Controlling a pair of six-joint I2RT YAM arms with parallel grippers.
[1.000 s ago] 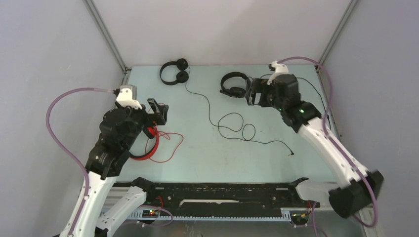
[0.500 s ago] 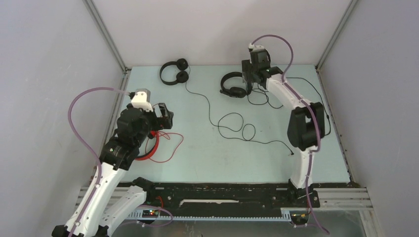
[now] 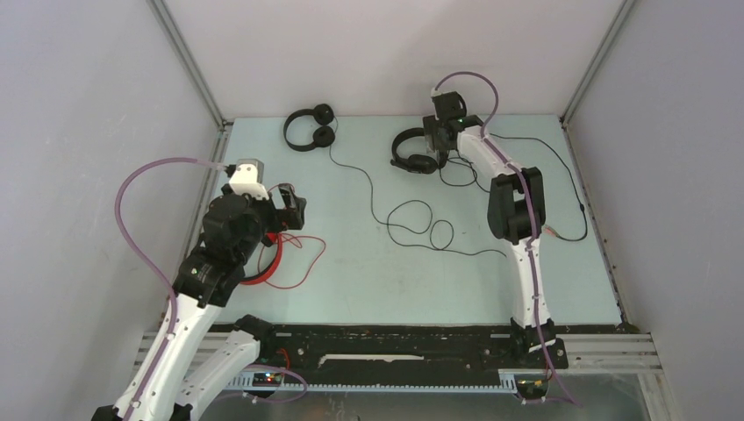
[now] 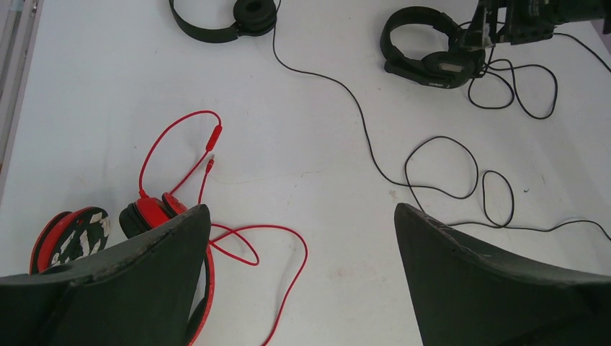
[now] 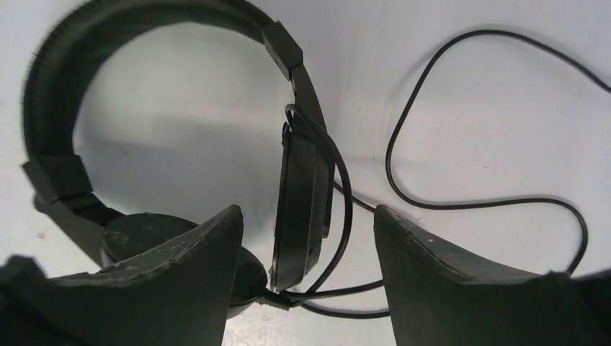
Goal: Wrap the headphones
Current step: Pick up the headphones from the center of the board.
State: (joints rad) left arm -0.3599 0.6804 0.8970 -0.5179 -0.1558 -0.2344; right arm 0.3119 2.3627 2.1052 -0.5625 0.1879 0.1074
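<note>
Now: right gripper [image 5: 306,216], swung in from the right, jaws part-narrowed astride one cup of the bulkier black headset [image 5: 299,173], gaps either side, nothing gripped. Left gripper [image 4: 302,216] wide, empty, above the red headset [image 4: 151,213]. Cables [image 4: 441,138] loose; wrapping unstarted.

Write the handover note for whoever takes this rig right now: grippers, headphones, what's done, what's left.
Left gripper: open, empty, above the red wired headset on the left of the pale table.
Right gripper: open, jaws either side of one ear cup of the bulkier black headset, far right; not closed on it.
Slim black round-cupped headset: far edge, left of centre, nothing touching it.
Done: nothing wrapped. The red cable, the slim headset's long black cable and the bulkier headset's looped cable all lie loose.
Left: wrap all three.
</note>
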